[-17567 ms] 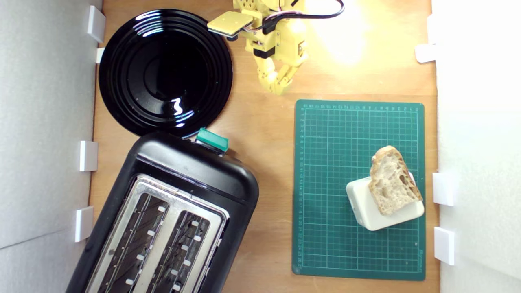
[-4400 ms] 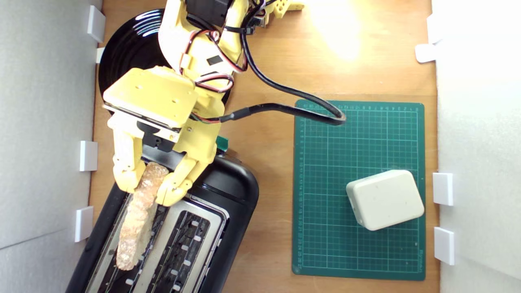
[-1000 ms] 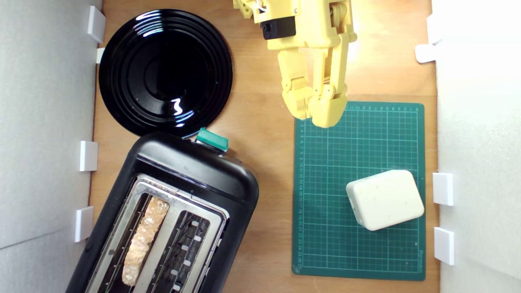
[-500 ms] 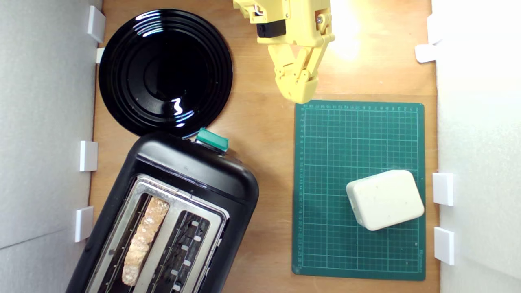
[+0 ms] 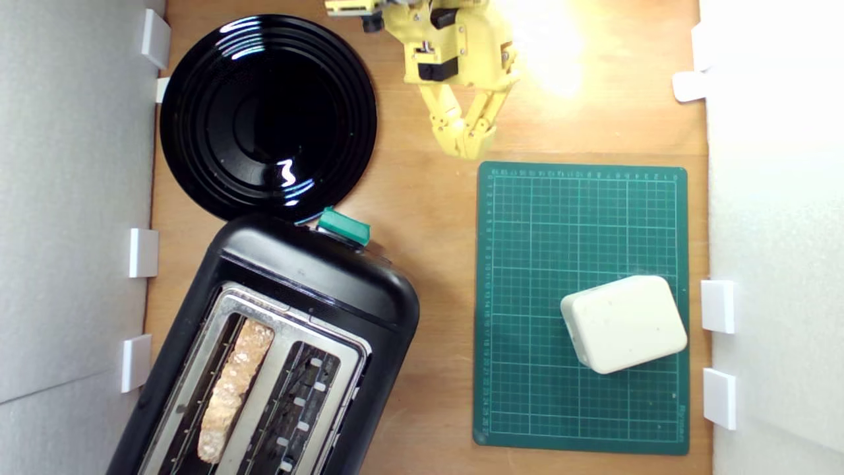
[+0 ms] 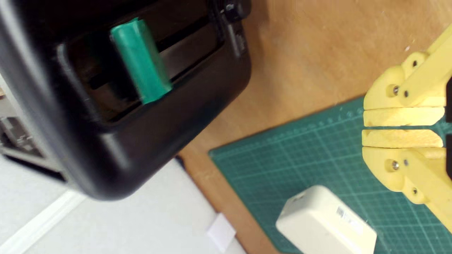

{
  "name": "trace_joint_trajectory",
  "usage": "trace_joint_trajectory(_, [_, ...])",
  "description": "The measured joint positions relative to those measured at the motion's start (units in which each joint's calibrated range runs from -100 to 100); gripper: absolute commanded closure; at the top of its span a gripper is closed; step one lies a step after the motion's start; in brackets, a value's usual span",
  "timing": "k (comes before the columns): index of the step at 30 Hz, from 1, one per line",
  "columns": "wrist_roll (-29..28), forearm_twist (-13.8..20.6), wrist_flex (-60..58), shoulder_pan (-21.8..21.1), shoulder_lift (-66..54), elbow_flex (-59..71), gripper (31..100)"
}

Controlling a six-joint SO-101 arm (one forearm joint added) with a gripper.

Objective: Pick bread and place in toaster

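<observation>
arm (image 5: 455,39): yellow, at 12 o'clock in the exterior view, reaching toward 6 o'clock | gripper (image 5: 467,146): tips point to 6 o'clock, holds nothing | fingers (image 6: 402,116): pressed almost together in the wrist view, only a thin slit between them

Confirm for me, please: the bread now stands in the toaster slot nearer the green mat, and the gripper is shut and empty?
Not quite. In the exterior view the bread stands in the toaster slot farther from the green mat, not the nearer one. The gripper is indeed shut and empty.
</observation>
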Motion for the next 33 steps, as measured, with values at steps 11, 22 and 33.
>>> trace_joint_trajectory(11, [2.2,0.0,0.0,-0.2,-6.6,11.2,99.3])
trace_joint_trajectory(22, [2.8,0.4,0.0,-0.1,-7.2,18.2,99.3])
trace_joint_trajectory(33, [2.8,0.4,0.0,0.0,-7.2,19.5,99.4])
